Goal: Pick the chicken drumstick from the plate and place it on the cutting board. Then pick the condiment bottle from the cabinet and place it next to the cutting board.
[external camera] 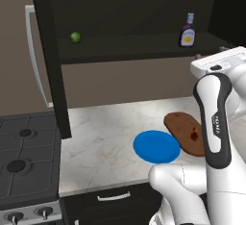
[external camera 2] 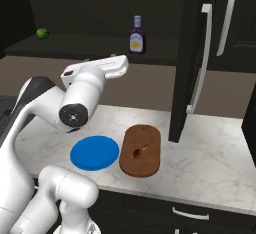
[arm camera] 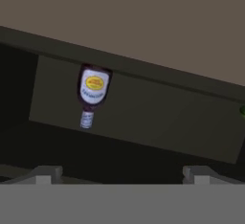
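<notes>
The chicken drumstick (external camera: 194,135) (external camera 2: 140,150) lies on the dark-brown cutting board (external camera: 181,123) (external camera 2: 148,164). Just left of the board sits the bare blue plate (external camera: 156,146) (external camera 2: 95,152). The condiment bottle (external camera: 188,31) (external camera 2: 137,35) (arm camera: 92,91) stands on the shelf of the dark cabinet (external camera: 134,51) (external camera 2: 85,45); the rolled hand view shows it upside down. My gripper (arm camera: 122,176) is raised in front of the shelf, well short of the bottle, facing it. Its fingertips (arm camera: 45,174) stand wide apart, open, with nothing between them.
A small green fruit (external camera: 75,37) (external camera 2: 42,33) rests at the shelf's left end. A dark open cabinet door hangs above the marble counter (external camera: 105,132). An open door with a silver handle (external camera 2: 200,58) hangs right of the board. A stove (external camera: 24,161) lies left.
</notes>
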